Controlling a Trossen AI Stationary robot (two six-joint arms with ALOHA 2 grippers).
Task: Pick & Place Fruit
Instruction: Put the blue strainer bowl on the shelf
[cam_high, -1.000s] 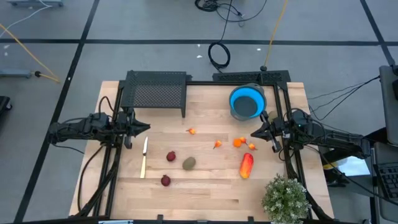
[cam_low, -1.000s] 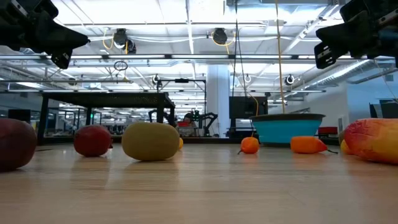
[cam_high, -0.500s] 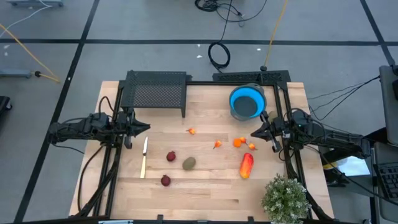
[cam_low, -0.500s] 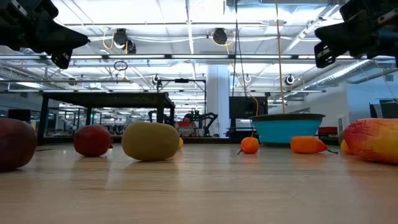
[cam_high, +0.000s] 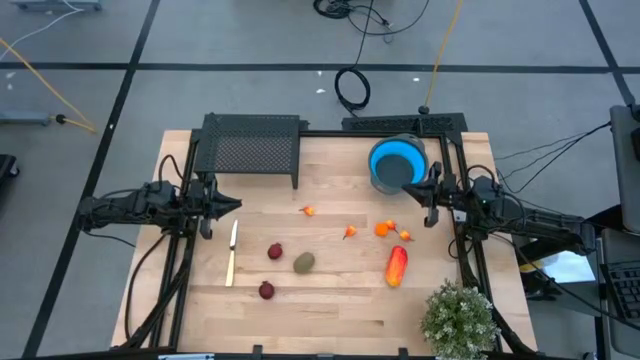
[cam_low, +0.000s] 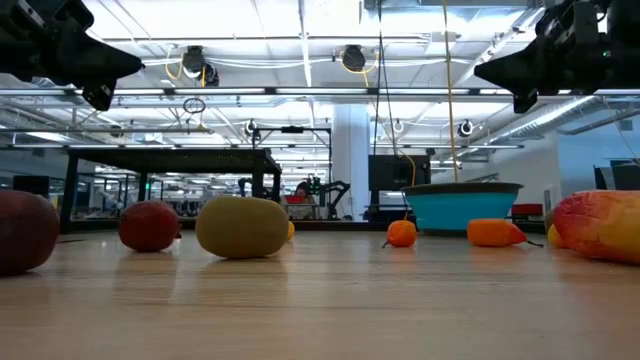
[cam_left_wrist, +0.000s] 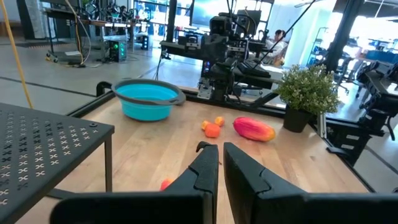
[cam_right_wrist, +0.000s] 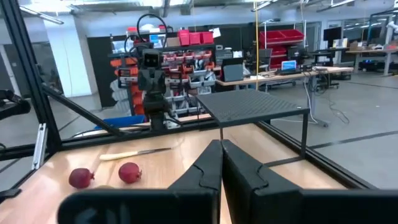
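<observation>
You will find the fruit scattered loose across the middle of the surface, likely light, smooth and prone to roll, so grip each piece across its widest part; both the left gripper and right gripper hover shut and empty.

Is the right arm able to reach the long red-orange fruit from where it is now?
Probably yes. The right gripper, shut, hangs near the blue bowl, and the long red-orange fruit lies on the table on its side, with nothing between them.
</observation>
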